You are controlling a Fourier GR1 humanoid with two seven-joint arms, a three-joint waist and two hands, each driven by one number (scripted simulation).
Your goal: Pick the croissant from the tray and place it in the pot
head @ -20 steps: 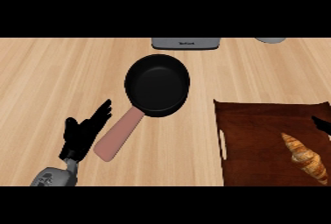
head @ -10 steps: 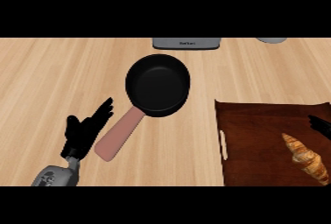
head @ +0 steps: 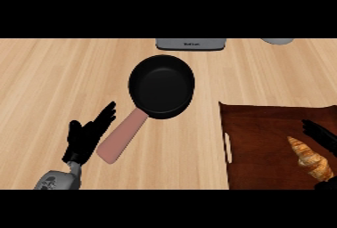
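A golden croissant (head: 310, 158) lies on the dark brown tray (head: 263, 133) at the lower right. My right hand (head: 320, 133) shows only as black fingers at the right edge, just above the croissant's far end; a further black part sits at the lower right corner. The black pot (head: 161, 85) stands mid-counter, its pink handle (head: 122, 137) pointing toward the lower left. My left hand (head: 87, 136) rests open, fingers up, right beside that handle.
A grey appliance (head: 190, 44) sits at the counter's far edge, and a grey rounded object (head: 277, 41) shows at the top right. The tray has a white side handle (head: 228, 147) on its left rim. Bare wood spans the left side.
The right hand's fingers have come slightly further into view over the tray, nearer the croissant. The left hand, pot and croissant have not moved.
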